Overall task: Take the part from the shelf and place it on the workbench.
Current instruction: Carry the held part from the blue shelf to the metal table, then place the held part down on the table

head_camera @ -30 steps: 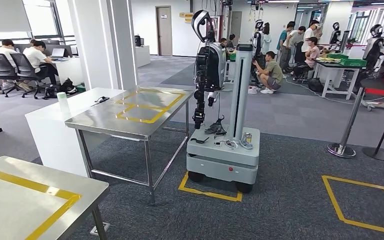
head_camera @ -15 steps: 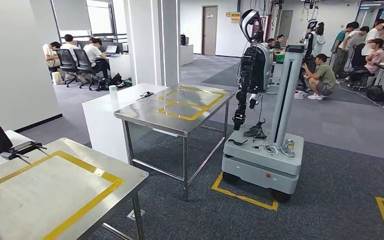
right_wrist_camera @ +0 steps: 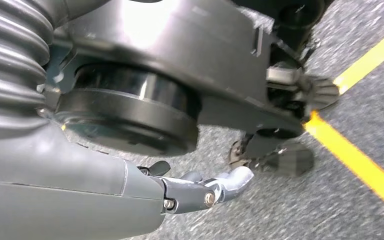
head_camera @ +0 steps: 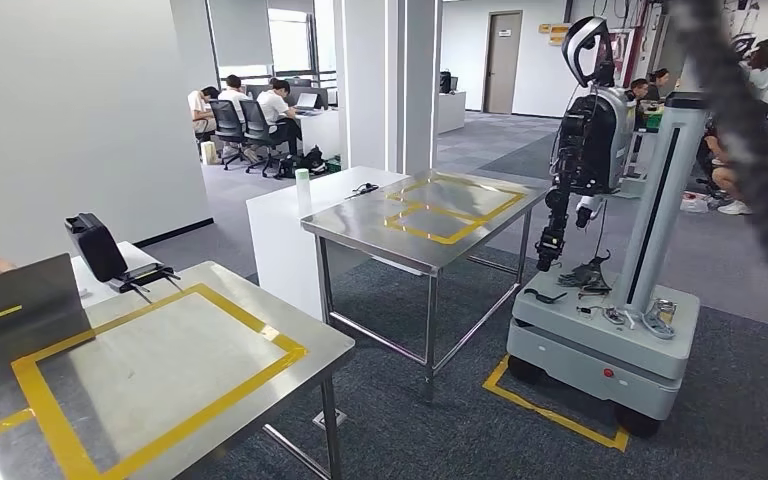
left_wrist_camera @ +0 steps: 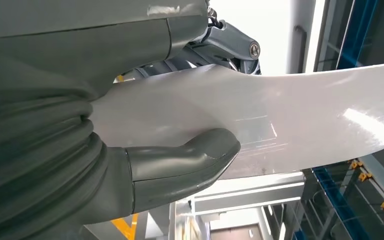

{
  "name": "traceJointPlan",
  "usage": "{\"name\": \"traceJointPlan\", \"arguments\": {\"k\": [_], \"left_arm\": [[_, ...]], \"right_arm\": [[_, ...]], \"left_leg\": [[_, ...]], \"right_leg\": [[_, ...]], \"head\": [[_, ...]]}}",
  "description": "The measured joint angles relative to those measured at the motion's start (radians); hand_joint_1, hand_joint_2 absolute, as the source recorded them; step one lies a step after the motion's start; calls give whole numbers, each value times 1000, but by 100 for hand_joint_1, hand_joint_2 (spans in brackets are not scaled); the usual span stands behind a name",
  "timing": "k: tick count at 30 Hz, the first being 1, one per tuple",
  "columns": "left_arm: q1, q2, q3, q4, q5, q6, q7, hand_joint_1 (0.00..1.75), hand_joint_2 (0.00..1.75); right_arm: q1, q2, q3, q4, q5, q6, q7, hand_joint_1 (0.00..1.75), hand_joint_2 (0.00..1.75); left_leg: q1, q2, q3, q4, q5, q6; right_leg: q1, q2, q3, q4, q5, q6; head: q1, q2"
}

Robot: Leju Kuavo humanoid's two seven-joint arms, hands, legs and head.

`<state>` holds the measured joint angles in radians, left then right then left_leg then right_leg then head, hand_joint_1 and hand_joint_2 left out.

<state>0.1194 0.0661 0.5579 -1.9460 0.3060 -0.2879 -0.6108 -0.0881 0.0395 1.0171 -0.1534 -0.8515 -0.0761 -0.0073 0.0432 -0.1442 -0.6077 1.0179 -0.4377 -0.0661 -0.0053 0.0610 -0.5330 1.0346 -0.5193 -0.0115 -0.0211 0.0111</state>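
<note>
The left hand (left_wrist_camera: 130, 150) grips the white part (left_wrist_camera: 280, 115), thumb pressed on it. The workbench (head_camera: 160, 370) lies lower left. Right hand (right_wrist_camera: 130, 190): holding nothing.

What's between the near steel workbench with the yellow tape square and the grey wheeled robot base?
In the head view, a second steel table with yellow tape separates the near steel workbench from the grey wheeled robot base.

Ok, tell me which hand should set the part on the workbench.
Left. The left hand grips the white part, thumb pressed against it, and the workbench lies ahead on the robot's left. The right hand hangs above the carpet, with no part seen in it.
</note>
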Motion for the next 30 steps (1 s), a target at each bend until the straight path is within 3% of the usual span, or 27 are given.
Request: {"name": "traceJointPlan", "arguments": {"k": [1,2,3,5,7,8,10,12,14,17,19,21,22,24,25,26,27,28,30], "left_arm": [[2,-3,3,-3,0,3,0,175,175],[2,-5,6,-6,0,6,0,175,175],[2,-7,8,-8,0,7,0,175,175],[0,-12,9,-9,0,8,0,175,175],[1,-18,9,-9,0,8,0,175,175],[1,-21,9,-9,0,8,1,175,175],[2,-25,9,-10,-1,8,1,175,175],[2,-26,9,-13,-3,7,2,175,175],[1,-27,10,-16,-5,6,3,175,175],[-1,-28,10,-17,-14,6,6,175,175],[-2,-27,10,-17,-19,7,6,175,175],[-4,-27,10,-17,-23,11,5,175,175],[-6,-27,9,-17,-25,13,4,175,175],[-11,-28,9,-17,-28,16,4,175,175],[-12,-29,9,-17,-29,16,4,175,175],[-12,-29,9,-16,-30,16,4,175,175],[-12,-30,9,-16,-30,16,4,175,175],[-12,-30,9,-15,-31,16,3,175,175],[-14,-30,9,-15,-31,16,3,175,175]], "right_arm": [[-1,0,1,0,1,0,0,0,175],[-2,0,2,0,2,1,0,0,175],[-3,0,2,0,2,1,0,0,175],[-1,0,3,0,3,1,0,0,175],[2,0,4,0,3,1,1,0,175],[3,0,5,0,3,1,2,0,175],[0,-1,6,0,-2,2,6,0,175],[-4,0,6,0,-12,1,15,0,175],[-6,-1,6,0,-20,0,23,0,175],[-7,-2,6,0,-27,-1,25,0,175],[-7,-3,6,0,-31,0,23,0,175],[-7,-4,6,0,-34,1,17,0,175],[-7,-5,6,0,-35,1,15,0,175],[-4,-6,6,0,-36,2,13,0,175],[-2,-6,6,0,-37,2,13,0,175],[0,-6,6,0,-37,2,13,0,175],[1,-7,6,0,-37,2,13,0,175],[2,-8,6,0,-37,2,12,0,175],[2,-8,6,0,-37,2,10,0,175]], "left_leg": [[1,5,-4,-1,2,-5],[-2,26,-11,10,-6,-7],[-5,57,-27,42,-28,-7],[-12,116,-73,156,-97,-3],[-14,132,-103,251,-140,0],[-16,135,-93,252,-137,4],[-23,142,-21,155,-95,17],[-33,154,48,45,-70,34],[-39,161,66,8,-68,43],[-40,161,70,3,-61,40],[-41,161,66,-2,-59,52],[-35,160,72,-18,-51,68],[-30,159,77,-26,-47,73],[-26,155,76,-29,-43,76],[-24,151,75,-27,-43,75],[-21,147,75,-26,-45,73],[-18,142,76,-23,-49,69],[-13,137,77,-18,-53,63],[-6,130,77,-5,-67,47]], "right_leg": [[0,-13,0,-3,4,-8],[-1,-26,-1,-6,8,-17],[-2,-41,-3,-9,12,-25],[5,-71,-9,-10,14,-35],[14,-101,-17,-7,16,-40],[18,-112,-21,-6,17,-41],[24,-127,-26,-2,18,-42],[29,-139,-27,1,19,-38],[32,-144,-29,2,20,-35],[29,-142,-32,0,25,-37],[27,-142,-28,-9,33,-22],[25,-119,-32,3,25,-5],[23,-100,-48,37,5,2],[13,-70,-109,162,-56,13],[7,-66,-141,224,-77,17],[1,-65,-161,259,-81,22],[-4,-64,-162,255,-65,28],[-9,-64,-144,212,-32,33],[-18,-61,-81,79,28,44]], "head": [[0,0],[0,0],[-1,0],[-2,0],[-2,0],[-2,0],[-1,0],[-1,0],[-1,0],[-1,0],[-1,0],[-2,0],[-1,0],[0,0],[0,0],[0,0],[0,0],[0,0],[1,0]]}}
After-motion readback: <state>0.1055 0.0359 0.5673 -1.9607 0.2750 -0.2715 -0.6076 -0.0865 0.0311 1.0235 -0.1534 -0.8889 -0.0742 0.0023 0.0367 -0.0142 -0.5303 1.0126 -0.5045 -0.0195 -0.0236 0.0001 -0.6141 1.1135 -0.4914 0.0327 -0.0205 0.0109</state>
